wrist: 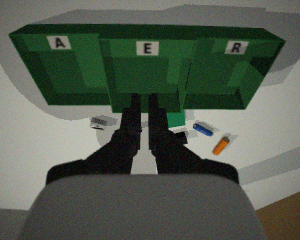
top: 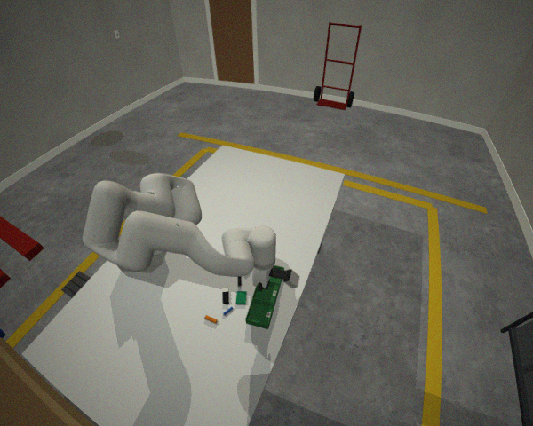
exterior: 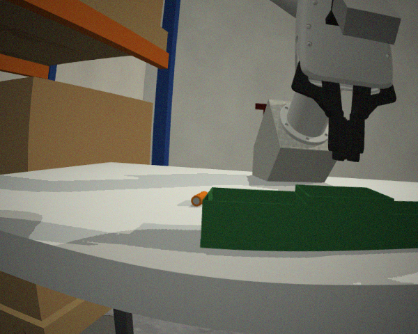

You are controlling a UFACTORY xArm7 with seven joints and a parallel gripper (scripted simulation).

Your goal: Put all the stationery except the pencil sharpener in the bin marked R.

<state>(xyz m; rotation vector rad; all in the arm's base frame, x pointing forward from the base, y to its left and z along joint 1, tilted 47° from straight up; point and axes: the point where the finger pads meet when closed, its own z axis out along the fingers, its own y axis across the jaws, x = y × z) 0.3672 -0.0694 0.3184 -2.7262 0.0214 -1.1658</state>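
Matte black jaws slightly apart, empty, above boxy green three-compartment bin (wrist: 75,70), orange cylinder (wrist: 221,145) nearby

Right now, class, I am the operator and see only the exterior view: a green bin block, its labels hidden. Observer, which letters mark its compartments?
Observer: In the wrist view, A, E and R, left to right.
Operator: Besides the orange item, what lies loose?
Observer: A blue item, a flat green item and a grey-black item.
Operator: Where does the end effector point?
Observer: The end effector is slightly open, holds nothing and points toward E.
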